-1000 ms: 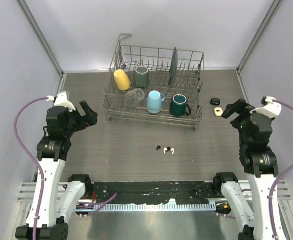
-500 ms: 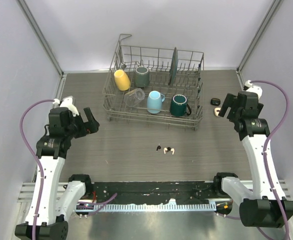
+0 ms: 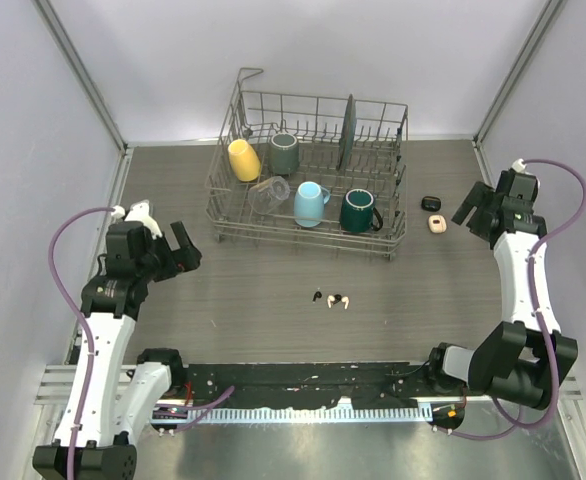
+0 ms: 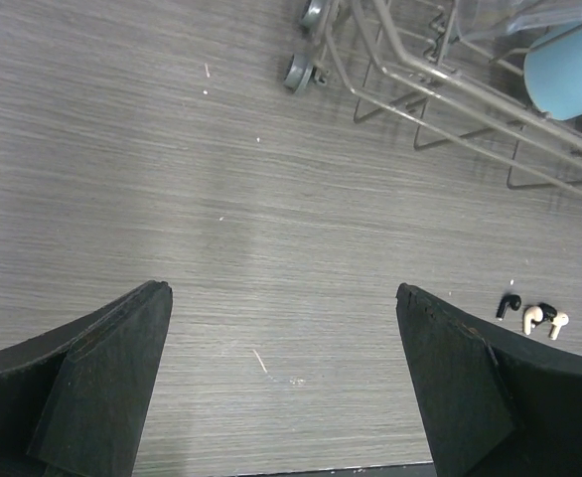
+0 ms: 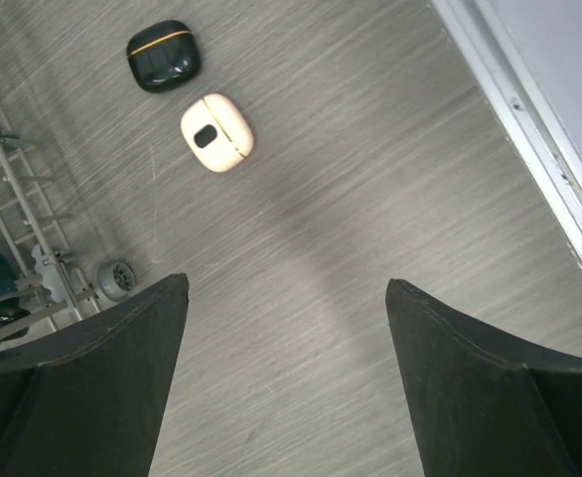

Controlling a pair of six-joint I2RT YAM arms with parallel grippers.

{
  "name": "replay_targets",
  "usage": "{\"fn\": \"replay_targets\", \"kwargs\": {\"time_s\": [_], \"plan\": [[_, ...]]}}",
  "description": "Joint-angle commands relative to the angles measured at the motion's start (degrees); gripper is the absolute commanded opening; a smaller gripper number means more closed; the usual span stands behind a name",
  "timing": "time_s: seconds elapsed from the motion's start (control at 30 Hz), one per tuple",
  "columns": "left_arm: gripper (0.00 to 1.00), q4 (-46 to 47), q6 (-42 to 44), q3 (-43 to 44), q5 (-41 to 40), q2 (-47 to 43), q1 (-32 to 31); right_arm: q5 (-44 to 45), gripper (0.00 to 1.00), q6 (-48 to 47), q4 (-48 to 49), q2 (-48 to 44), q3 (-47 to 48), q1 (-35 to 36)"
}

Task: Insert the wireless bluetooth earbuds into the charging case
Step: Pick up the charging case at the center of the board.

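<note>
On the wood-grain table (image 3: 243,300), near its front centre, the wireless bluetooth earbuds (image 3: 330,299) lie loose in a tight cluster of two black and two cream-white units. They are well apart from both arms. Two closed charging cases rest at the right rear of the table, just beside the wire dish rack (image 3: 393,240): a black case (image 3: 431,203) and, nearer the front, a cream case (image 3: 436,224).

The left gripper (image 3: 183,248) is positioned over the left side of the table. Its jaws are spread wide and hold nothing. The left wrist view shows the earbuds just past its right-hand finger (image 4: 490,388).

The right gripper (image 3: 469,209) is positioned near the two cases. Its jaws are also wide apart with only bare table between them. The dish rack holds several mugs and a dark plate (image 3: 348,130).
</note>
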Motion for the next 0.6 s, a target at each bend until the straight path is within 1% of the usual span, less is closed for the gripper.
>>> {"fn": "replay_targets", "kwargs": {"time_s": [0.0,0.03,0.1,0.27,0.4,0.57], "plan": [[1.0,6.4,-0.5,-3.0,0.3,-0.5,0.2,-4.7,0.84,0.6,4.9,3.6,1.1,-0.1],[1.0,6.7,-0.5,-3.0,0.5,-0.1,0.1,-7.7,0.84,0.7,5.5,6.0,1.0,-0.1],[1.0,6.5,-0.3,-2.5,2.4,0.7,0.1,-9.1,0.84,0.4,8.8,8.6,0.1,-0.2],[1.0,6.2,0.1,-2.1,2.3,1.7,0.1,-13.2,0.83,-2.5,12.3,17.0,1.2,0.0],[1.0,6.7,0.4,-2.4,4.0,1.4,0.1,-13.3,0.83,-5.8,14.0,21.9,3.9,0.4],[1.0,7.2,0.6,-2.6,6.1,1.9,0.1,-12.0,0.83,-11.1,11.8,28.3,9.3,1.3]]}}
